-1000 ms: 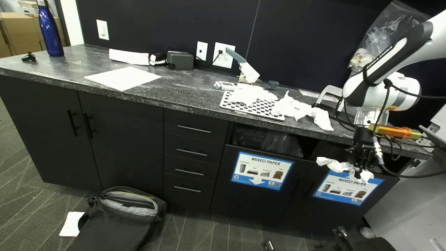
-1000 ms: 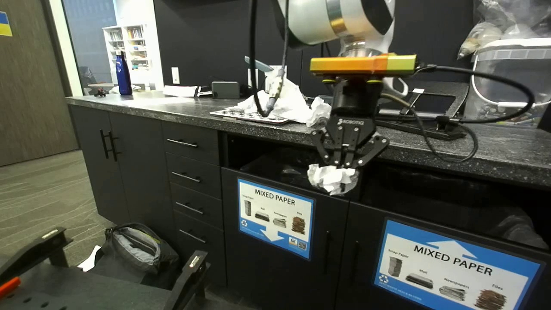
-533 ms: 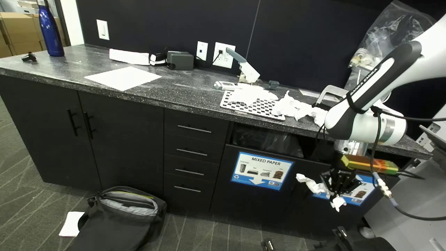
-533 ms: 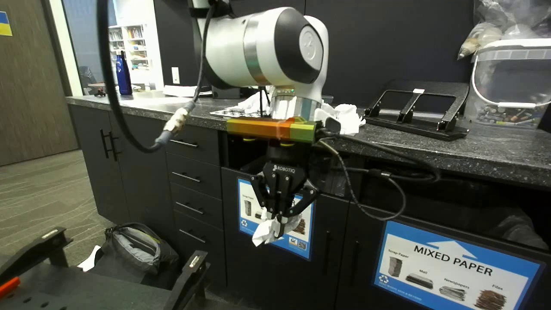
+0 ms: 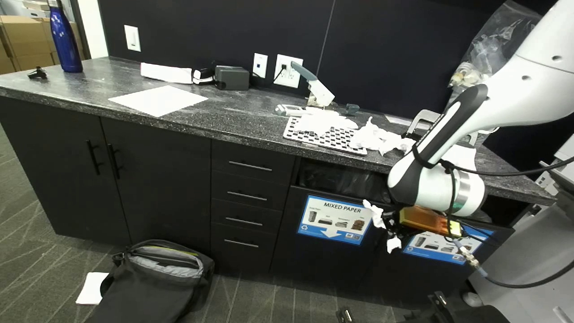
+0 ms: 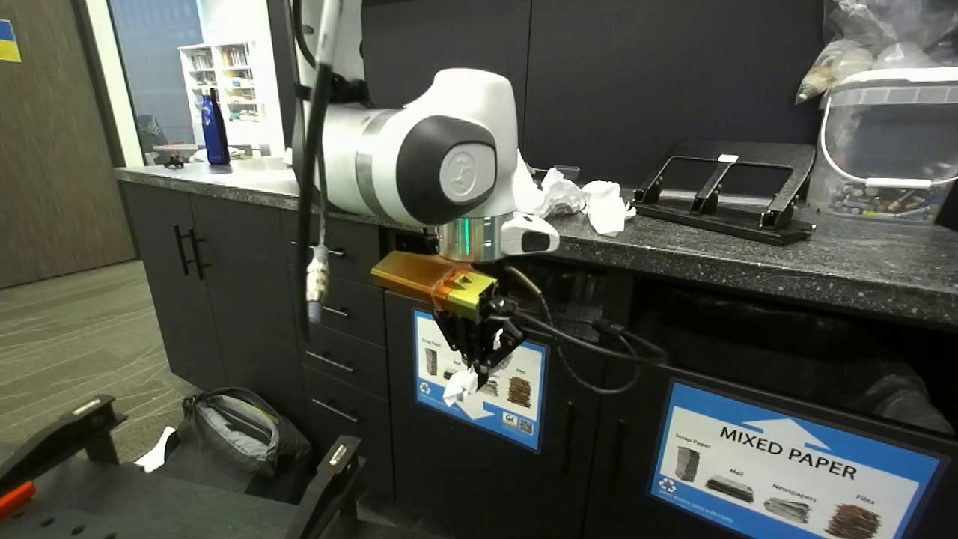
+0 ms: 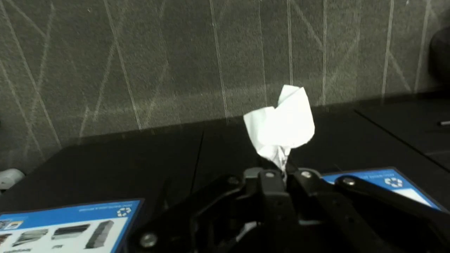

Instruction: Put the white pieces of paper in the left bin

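My gripper (image 7: 284,173) is shut on a crumpled white piece of paper (image 7: 283,123), pinched at its narrow end in the wrist view. In an exterior view, ends of this paper (image 5: 375,214) stick out on both sides of the tilted fingers. The gripper (image 6: 479,368) hangs in front of the left bin (image 6: 464,460), level with its blue-and-white label (image 6: 516,389) and lower than its opening. More white pieces of paper (image 5: 376,138) lie on the counter, some on a black-dotted sheet (image 5: 334,140); the arm partly covers them.
The right bin (image 6: 636,449), with its own label (image 6: 786,464), stands beside the left one. Above both runs the counter edge (image 6: 748,273). A black stand (image 6: 718,195) and a clear bucket (image 6: 883,150) sit on the counter. A dark bag (image 5: 161,278) lies on the floor.
My arm has come down and across from before the right bin to before the left bin, carrying the paper. The gripper has tilted. The papers on the counter have stayed put.
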